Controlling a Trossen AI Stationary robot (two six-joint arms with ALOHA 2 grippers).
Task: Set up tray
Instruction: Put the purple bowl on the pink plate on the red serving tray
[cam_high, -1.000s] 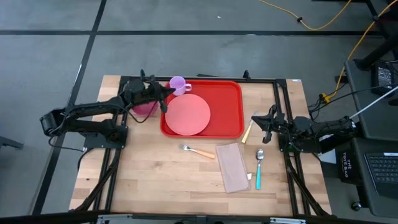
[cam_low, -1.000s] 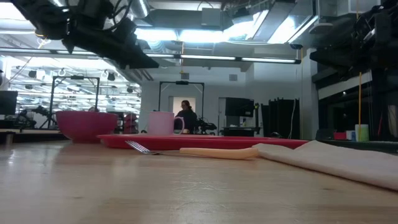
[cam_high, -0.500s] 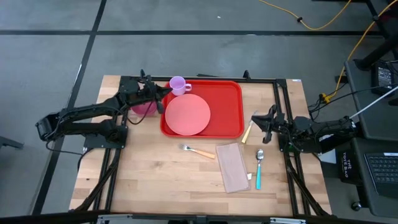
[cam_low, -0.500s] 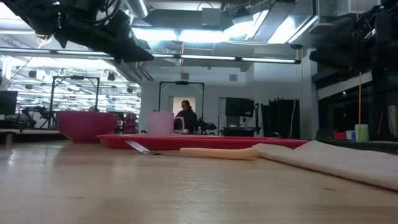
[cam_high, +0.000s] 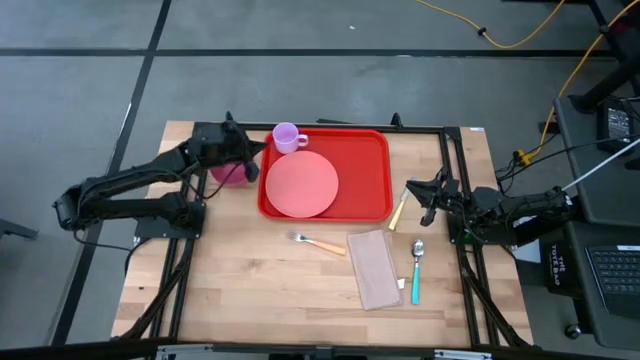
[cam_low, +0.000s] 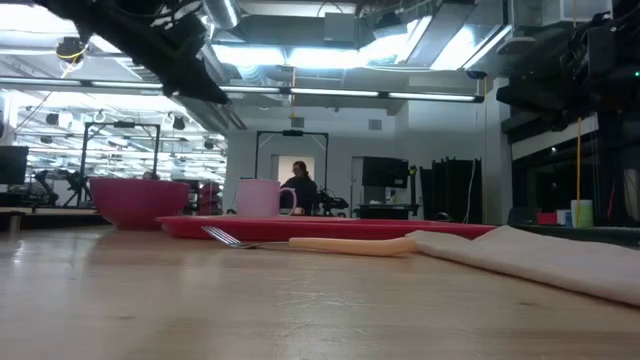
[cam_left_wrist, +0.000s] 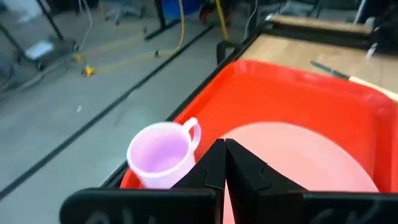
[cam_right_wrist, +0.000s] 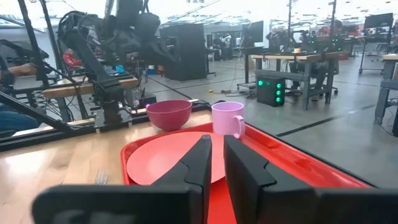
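Big bright red rectangular plastic tray (cam_high: 365, 170) sits at 12 o'clock on the wooden surface (cam_high: 250, 280), long axis 9-to-3. Round salmon-pink plate (cam_high: 300, 183) lies on its 9 o'clock half; pale lilac mug (cam_high: 287, 137) in its 11 o'clock corner. Magenta bowl (cam_high: 230, 174) is still off the tray, just beside its 9 o'clock rim. Left claw (cam_high: 255, 152) hovers above that bowl, fingers pinched together, empty, pointing toward 3 o'clock. Right claw (cam_high: 412, 192) sits off the tray's 3 o'clock rim near the cream-handled knife (cam_high: 398, 212), fingers a narrow slit apart, holding nothing. Likely call: left takes the bowl, right the cutlery.
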